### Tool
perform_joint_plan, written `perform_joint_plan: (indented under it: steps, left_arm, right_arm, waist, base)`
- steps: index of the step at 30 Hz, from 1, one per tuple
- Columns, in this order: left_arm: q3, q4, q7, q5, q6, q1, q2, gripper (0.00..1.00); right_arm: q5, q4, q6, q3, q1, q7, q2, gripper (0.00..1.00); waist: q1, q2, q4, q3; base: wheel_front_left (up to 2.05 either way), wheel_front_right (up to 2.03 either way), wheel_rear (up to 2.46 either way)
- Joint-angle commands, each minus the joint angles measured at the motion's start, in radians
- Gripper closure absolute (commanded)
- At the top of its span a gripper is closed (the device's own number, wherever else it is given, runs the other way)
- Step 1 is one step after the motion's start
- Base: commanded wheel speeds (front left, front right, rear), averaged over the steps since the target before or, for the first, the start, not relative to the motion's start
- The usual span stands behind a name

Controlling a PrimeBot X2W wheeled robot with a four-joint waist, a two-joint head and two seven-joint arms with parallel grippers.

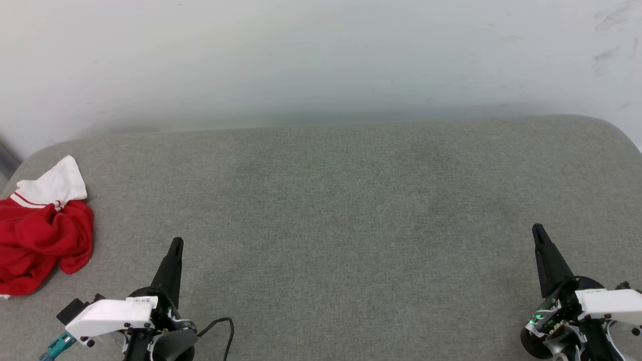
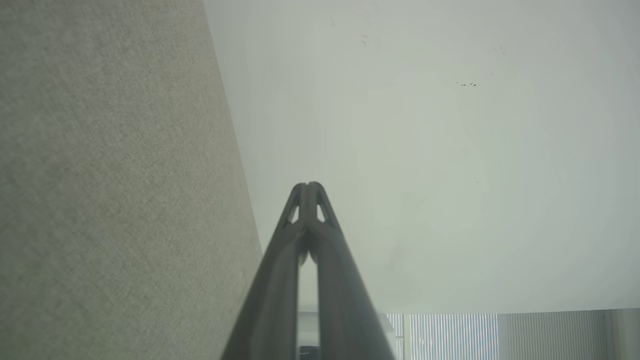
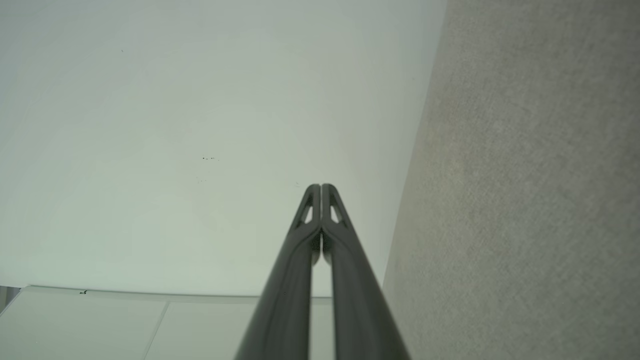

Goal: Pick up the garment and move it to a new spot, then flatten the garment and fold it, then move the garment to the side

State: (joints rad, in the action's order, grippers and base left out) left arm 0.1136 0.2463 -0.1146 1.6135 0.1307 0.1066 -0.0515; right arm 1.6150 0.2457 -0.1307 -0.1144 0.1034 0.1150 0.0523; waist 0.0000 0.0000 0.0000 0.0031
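The garment (image 1: 42, 233) lies crumpled at the far left edge of the grey cushion in the head view, red cloth with one white sleeve and red stripe trim on top. Its lettering is hidden in the folds. My left gripper (image 1: 176, 244) hovers low at the lower left, to the right of the garment and apart from it. Its fingertips meet, shut on nothing, as the left wrist view confirms (image 2: 308, 186). My right gripper (image 1: 537, 229) is at the lower right, far from the garment, also shut and empty (image 3: 321, 187).
A wide grey fabric surface (image 1: 341, 210) stretches between both grippers, with rounded back corners. A pale wall (image 1: 321, 55) rises right behind it. A black cable (image 1: 223, 328) loops beside the left wrist.
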Motion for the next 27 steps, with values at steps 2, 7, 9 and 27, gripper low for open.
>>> perform_joint_plan:
  steps: [2, 7, 9, 27]
  left_arm:
    - [0.003, 0.0, -0.003, -0.003, 0.003, 0.007, 0.002, 1.0]
    - [0.003, 0.0, -0.003, -0.003, 0.002, 0.007, 0.002, 1.0]
    - [-0.001, 0.003, 0.001, 0.0, 0.0, -0.001, 0.0, 0.0]
    - [0.02, -0.057, 0.081, -0.172, -0.021, -0.031, 0.002, 0.0]
  right_arm:
    - [-0.006, 0.001, 0.0, -0.001, 0.013, 0.002, -0.003, 1.0]
    - [-0.006, 0.001, 0.0, -0.001, 0.013, 0.002, -0.003, 1.0]
    - [0.0, 0.002, 0.0, 0.0, -0.002, -0.001, 0.0, 0.0]
    - [-0.208, -0.034, 0.0, -0.014, -0.028, -0.081, -0.001, 0.0]
  waist:
    - [0.0, 0.0, 0.0, 0.0]
    - [0.0, 0.0, 0.0, 0.0]
    - [0.0, 0.0, 0.0, 0.0]
    - [0.0, 0.0, 0.0, 0.004]
  base:
    - [0.0, 0.0, 0.0]
    - [0.0, 0.0, 0.0]
    - [0.0, 0.0, 0.0]
    - [0.0, 0.0, 0.0]
